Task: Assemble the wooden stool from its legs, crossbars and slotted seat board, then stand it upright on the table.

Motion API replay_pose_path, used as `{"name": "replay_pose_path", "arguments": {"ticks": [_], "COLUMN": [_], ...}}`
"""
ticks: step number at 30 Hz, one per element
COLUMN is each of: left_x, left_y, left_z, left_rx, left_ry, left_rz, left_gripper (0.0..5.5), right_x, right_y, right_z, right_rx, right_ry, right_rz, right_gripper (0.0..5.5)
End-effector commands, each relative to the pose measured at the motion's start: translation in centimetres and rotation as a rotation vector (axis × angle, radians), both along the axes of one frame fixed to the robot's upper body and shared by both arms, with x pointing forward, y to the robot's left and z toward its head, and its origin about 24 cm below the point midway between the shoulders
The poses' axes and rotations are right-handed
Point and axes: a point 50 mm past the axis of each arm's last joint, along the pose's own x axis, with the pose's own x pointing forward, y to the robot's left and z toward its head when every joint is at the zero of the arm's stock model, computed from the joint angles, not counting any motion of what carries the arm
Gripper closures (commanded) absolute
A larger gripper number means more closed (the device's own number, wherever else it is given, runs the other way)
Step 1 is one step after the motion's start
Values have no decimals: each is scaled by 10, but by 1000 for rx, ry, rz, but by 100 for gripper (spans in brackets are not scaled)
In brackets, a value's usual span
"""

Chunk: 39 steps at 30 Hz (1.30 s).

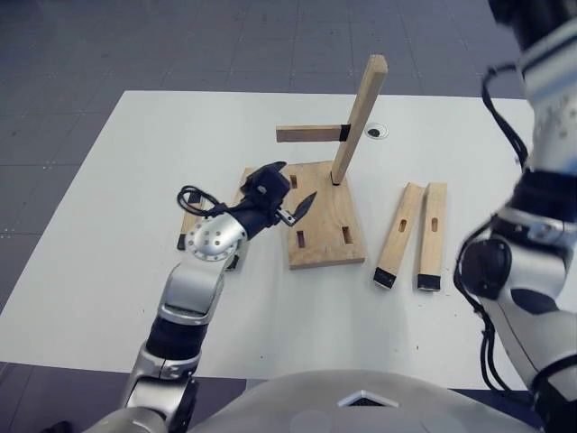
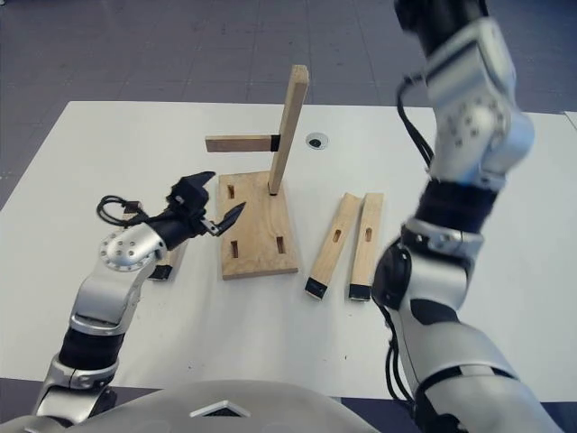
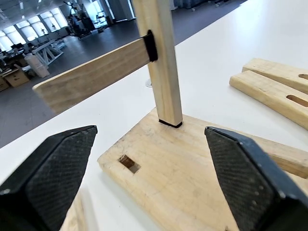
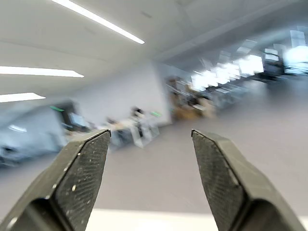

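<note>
Left gripper (image 1: 298,179) is spread wide and empty over the left edge of the flat seat board (image 1: 325,225). Just beyond its fingertips a leg (image 1: 359,113) stands upright in the board, its crossbar (image 1: 308,133) jutting horizontally leftward. Right gripper (image 4: 151,132) is raised, wide, empty.

The seat board (image 1: 326,236) lies flat on the table (image 1: 99,225), just ahead of the left gripper (image 1: 297,180). Beyond the gripper, at the board's far right corner, a leg (image 1: 359,117) stands upright in a slot. A crossbar (image 1: 309,133) juts from it leftward (clear of the table). Right of the gripper, past the board, two loose legs (image 1: 399,234) lie side by side.
</note>
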Motion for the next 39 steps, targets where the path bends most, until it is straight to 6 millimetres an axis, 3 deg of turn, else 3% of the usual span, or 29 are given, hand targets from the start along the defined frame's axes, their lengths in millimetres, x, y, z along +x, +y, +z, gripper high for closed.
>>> {"name": "replay_pose_path", "arguments": {"ticks": [1, 4, 7, 9, 12, 14, 16, 23, 31, 39], "left_x": [-9, -13, -10, -8, -4, -4, -4, -3, -4, -1], "left_y": [29, 45, 43, 35, 22, 17, 15, 14, 14, 13], "left_z": [0, -1, 0, -1, -1, -2, -3, -2, -4, -4], "left_rx": [-16, 1, 19, 26, 47, 44, 45, 48, 49, 45], "left_ry": [-11, -15, -28, -31, -47, -47, -47, -45, -36, -41], "left_rz": [143, 226, 229, 214, 185, 184, 180, 177, 174, 178], "left_gripper": [135, 135, 135, 135, 135, 135, 135, 135, 135, 135], "right_x": [-29, -49, -76, -103, -164, -184, -190, -198, -201, -199], "right_y": [-9, -10, -14, -5, 14, 20, 24, 19, 14, 17], "right_z": [-67, -105, -132, -144, -165, -168, -166, -177, -191, -192], "right_rx": [-82, -120, -167, -216, -280, -295, -299, -357, -443, -531], "right_ry": [216, 307, 366, 386, 485, 519, 518, 614, 769, 849], "right_rz": [-49, -96, -166, -147, -34, 29, 68, -17, -74, -57], "right_gripper": [239, 239, 239, 239, 239, 239, 239, 126, 126, 126]}}
